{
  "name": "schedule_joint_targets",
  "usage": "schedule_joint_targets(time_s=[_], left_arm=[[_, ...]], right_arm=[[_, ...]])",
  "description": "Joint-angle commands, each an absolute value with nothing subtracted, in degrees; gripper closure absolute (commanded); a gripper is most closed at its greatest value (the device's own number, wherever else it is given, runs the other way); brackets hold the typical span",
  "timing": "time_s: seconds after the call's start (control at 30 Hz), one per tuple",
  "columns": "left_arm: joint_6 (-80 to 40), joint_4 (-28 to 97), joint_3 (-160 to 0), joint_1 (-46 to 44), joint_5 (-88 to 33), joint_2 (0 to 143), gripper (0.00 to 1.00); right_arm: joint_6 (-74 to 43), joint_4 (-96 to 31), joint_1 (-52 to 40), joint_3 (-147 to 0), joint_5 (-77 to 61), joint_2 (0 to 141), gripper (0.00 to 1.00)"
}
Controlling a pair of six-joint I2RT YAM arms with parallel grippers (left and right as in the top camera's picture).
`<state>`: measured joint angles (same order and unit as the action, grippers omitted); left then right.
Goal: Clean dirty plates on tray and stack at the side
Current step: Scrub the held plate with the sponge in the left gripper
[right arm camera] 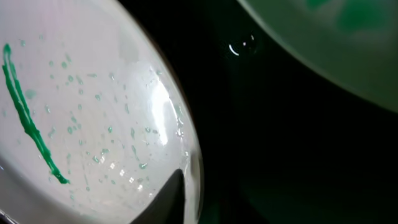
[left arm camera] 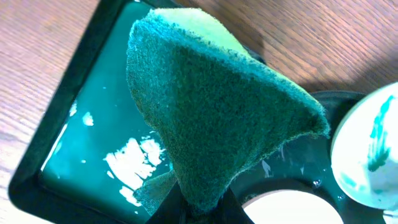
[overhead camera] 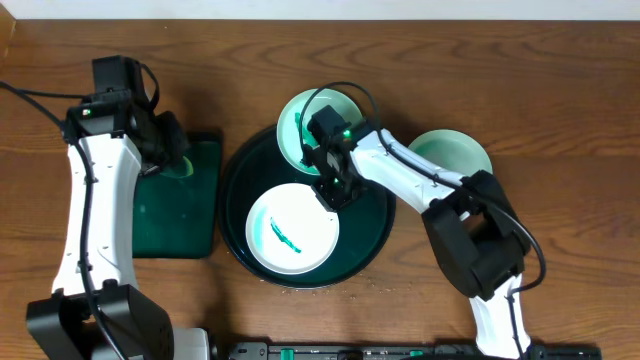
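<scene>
The round black tray point(overhead camera: 372, 228) holds two plates. The front plate point(overhead camera: 292, 230) is white with a green smear. The back plate point(overhead camera: 312, 118) is pale teal with a green smear. A third plate point(overhead camera: 452, 152) lies on the table right of the tray. My right gripper point(overhead camera: 336, 190) is shut on the front plate's right rim point(right arm camera: 93, 124), one finger point(right arm camera: 198, 200) inside the rim. My left gripper point(overhead camera: 172, 152) is shut on a green sponge point(left arm camera: 211, 106) held above the rectangular tray.
A smaller rectangular dark green tray point(overhead camera: 190, 215) with wet patches lies left of the round tray, also in the left wrist view point(left arm camera: 93, 143). The right arm reaches across the back plate. The wooden table extends around both trays.
</scene>
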<state>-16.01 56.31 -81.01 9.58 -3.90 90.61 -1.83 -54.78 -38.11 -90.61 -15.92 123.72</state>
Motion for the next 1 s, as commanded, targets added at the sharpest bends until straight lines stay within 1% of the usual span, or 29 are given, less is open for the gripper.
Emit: schedule_joint_targets(time_s=[0.0,0.03,0.1,0.17,0.2,0.23,0.27,0.3,0.4,0.53,0.6,0.7,0.8,0.97], left_arm=[[-14.9,55.8,-80.8,7.9,-3.6,90.7,0.93],[-14.9,55.7,-80.8,7.5,-3.6,90.7,0.93],[-14.9,55.5,-80.8,6.8,-3.6,90.7,0.93],[-14.9,55.5,-80.8,6.4,-3.6,90.7,0.93],[-14.9,55.5,-80.8,6.1,-3.6,90.7,0.93],[-15.1,55.6,-80.8,5.8,-3.6,90.7,0.93],[-15.1,55.7,-80.8,5.3,-3.6,90.7,0.93],[-15.3,56.1,-80.8,4.8,-3.6,90.7,0.93],[-16.6,56.8,-80.7,3.3,-3.6,90.7,0.93],[-20.2,57.6,-79.5,0.8,-3.6,90.7,0.93],[-23.8,57.5,-76.9,-1.5,-3.6,90.7,0.93],[-25.4,56.7,-73.8,-3.8,-3.6,90.7,0.93],[-27.4,54.9,-69.5,-7.0,-4.1,90.7,0.93],[-31.4,48.9,-61.6,-12.9,-8.5,90.7,0.93]], right_arm=[[-0.8,-56.0,-38.1,-93.3,-16.4,125.6,0.94],[-0.8,-56.1,-38.1,-93.4,-16.4,125.8,0.99],[-1.7,-56.7,-38.1,-93.9,-16.3,125.8,0.99],[-5.3,-57.9,-38.0,-94.8,-16.6,125.8,0.99],[-10.9,-58.1,-38.0,-95.0,-17.1,125.8,0.99],[-13.8,-58.2,-38.0,-95.0,-17.1,125.7,0.99],[-21.3,-58.0,-38.2,-94.9,-17.0,125.7,0.99],[-25.3,-57.5,-38.6,-94.7,-16.9,125.7,0.99],[-29.4,-57.0,-39.7,-93.8,-13.5,125.7,0.99],[-31.3,-56.3,-39.4,-92.6,-13.4,125.7,0.99],[-31.3,-55.5,-38.8,-91.6,-13.8,125.7,0.99],[-31.3,-54.4,-38.4,-90.5,-15.0,125.7,0.99],[-31.3,-53.8,-37.8,-90.1,-16.1,125.8,0.99],[-31.2,-53.5,-37.7,-89.8,-16.6,125.8,0.99]])
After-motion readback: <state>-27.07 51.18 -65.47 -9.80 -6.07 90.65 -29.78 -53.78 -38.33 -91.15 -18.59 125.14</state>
